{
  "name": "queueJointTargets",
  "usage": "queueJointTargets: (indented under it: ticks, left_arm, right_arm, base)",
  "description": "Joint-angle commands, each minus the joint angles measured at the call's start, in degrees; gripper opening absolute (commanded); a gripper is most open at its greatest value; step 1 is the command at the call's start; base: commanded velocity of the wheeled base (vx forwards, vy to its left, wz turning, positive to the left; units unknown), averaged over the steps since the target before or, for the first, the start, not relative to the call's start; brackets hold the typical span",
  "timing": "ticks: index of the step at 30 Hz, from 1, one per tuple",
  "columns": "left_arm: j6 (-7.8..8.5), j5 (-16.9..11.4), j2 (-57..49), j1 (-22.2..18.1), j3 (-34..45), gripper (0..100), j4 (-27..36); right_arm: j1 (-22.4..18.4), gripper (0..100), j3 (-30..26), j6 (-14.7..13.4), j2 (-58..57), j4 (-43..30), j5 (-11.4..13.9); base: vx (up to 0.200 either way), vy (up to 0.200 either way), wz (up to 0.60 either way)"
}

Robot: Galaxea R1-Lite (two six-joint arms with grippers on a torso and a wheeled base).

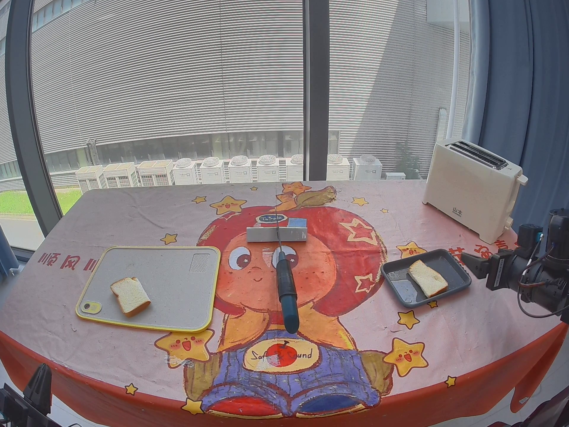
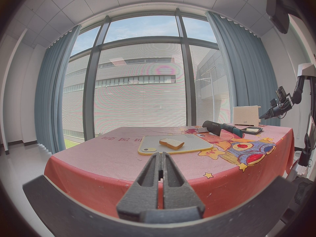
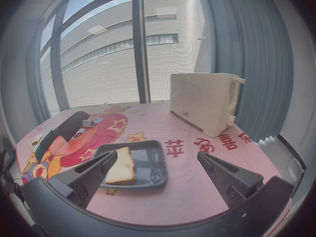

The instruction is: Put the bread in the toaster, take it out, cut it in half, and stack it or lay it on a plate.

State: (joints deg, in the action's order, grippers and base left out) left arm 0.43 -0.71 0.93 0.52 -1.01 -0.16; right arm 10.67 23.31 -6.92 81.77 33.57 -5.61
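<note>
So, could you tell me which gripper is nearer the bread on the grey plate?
Right. The right gripper is open beside the plate holding that bread; the left gripper is shut, off the near left edge of the table.

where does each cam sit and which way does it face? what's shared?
Head view: on the head, looking forward and down at the table; right pincer at the right edge.
Left wrist view: off the table's near left corner, facing across the cutting board; shut left pincer in front.
Right wrist view: off the right end, facing tray and toaster; open right pincer in front.
Shared: all three show the knife.
</note>
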Motion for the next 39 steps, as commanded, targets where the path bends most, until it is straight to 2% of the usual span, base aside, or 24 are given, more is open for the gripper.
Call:
queueJointTargets:
  ticks: [1,6,11,12,13,17,31,39]
  left_arm:
    - [0.01,0.0,-0.9,0.0,1.0,0,0.0]
    - [0.01,0.0,-0.9,0.0,1.0,0,0.0]
    - [-0.16,0.1,-0.9,0.0,1.0,0,0.0]
    - [0.01,0.0,-0.9,0.0,1.0,0,0.0]
    - [0.01,-0.1,-0.9,0.0,1.0,0,0.0]
    - [-0.08,0.0,-0.9,0.0,1.0,0,-0.1]
    - [0.01,0.0,-0.9,0.0,1.0,0,0.0]
    - [0.01,0.0,-0.9,0.0,1.0,0,0.0]
  right_arm:
    - [-6.2,100,-0.8,0.9,-2.9,2.5,0.2]
    - [-8.8,100,-4.3,1.2,-5.6,7.4,0.2]
    - [-12.6,100,-7.5,3.7,-8.1,9.3,0.7]
    - [-15.8,100,-8.5,5.0,-10.2,9.8,1.0]
    - [-17.3,100,-8.6,5.1,-11.4,9.8,1.4]
    - [-20.9,100,-9.5,5.3,-14.7,9.6,4.0]
    - [-22.0,100,-13.9,5.5,-28.3,8.7,5.4]
    - [-23.6,100,-13.1,5.9,-33.2,8.7,9.1]
  base:
    - [0.000,0.000,0.00]
    - [0.000,0.000,0.00]
    - [0.000,0.000,0.00]
    - [0.000,0.000,0.00]
    - [0.000,0.000,0.00]
    - [0.000,0.000,0.00]
    - [0.000,0.000,0.00]
    - [0.000,0.000,0.00]
